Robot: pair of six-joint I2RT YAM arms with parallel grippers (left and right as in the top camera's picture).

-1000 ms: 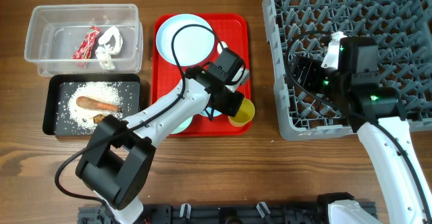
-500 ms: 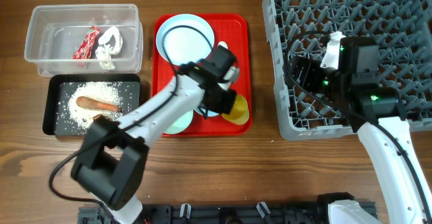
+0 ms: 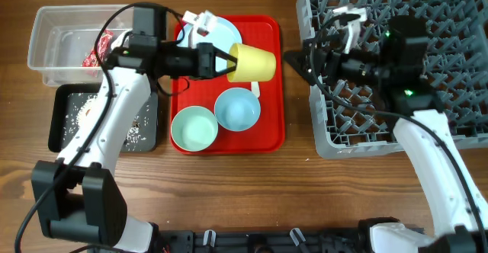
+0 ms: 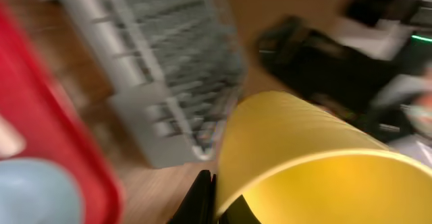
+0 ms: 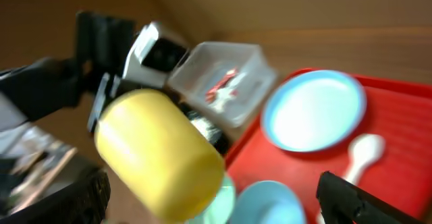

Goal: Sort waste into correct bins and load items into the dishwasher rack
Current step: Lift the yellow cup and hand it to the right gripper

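We see the left gripper point(image 3: 227, 61) closed on the small yellow cup point(image 3: 254, 62), pinching its rim. In the left wrist view the dark fingers point(image 4: 202, 196) sit right at the edge of the cup's mouth. The cup lies on its side in the grip, with its mouth toward the left and its base toward the right. It is held above the far right part of the red tray point(image 3: 271, 135).

Just right of the cup's base we find the right gripper point(image 3: 296, 62), its jaws spread wide and holding nothing. It faces the cup over the left edge of the dishwasher rack point(image 3: 427, 24), near the cup but apart from it. In the right wrist view the 2 dark fingertips point(image 5: 64, 200) frame the lower corners, with the cup beyond them.

On the tray below, the pale blue bowl point(image 3: 237, 108) and the mint-green bowl point(image 3: 193, 129) stand side by side at the near end. The white plastic spoon point(image 5: 361, 153) lies just beyond the blue bowl. The pale blue plate point(image 3: 223, 32) lies at the far end, partly hidden by the left arm.

Left of the tray, the clear tub point(image 3: 53, 40) holds the red streaky strip point(image 3: 99, 51). The black tray point(image 3: 59, 127), nearer to us, carries white rice grains point(image 3: 133, 129).
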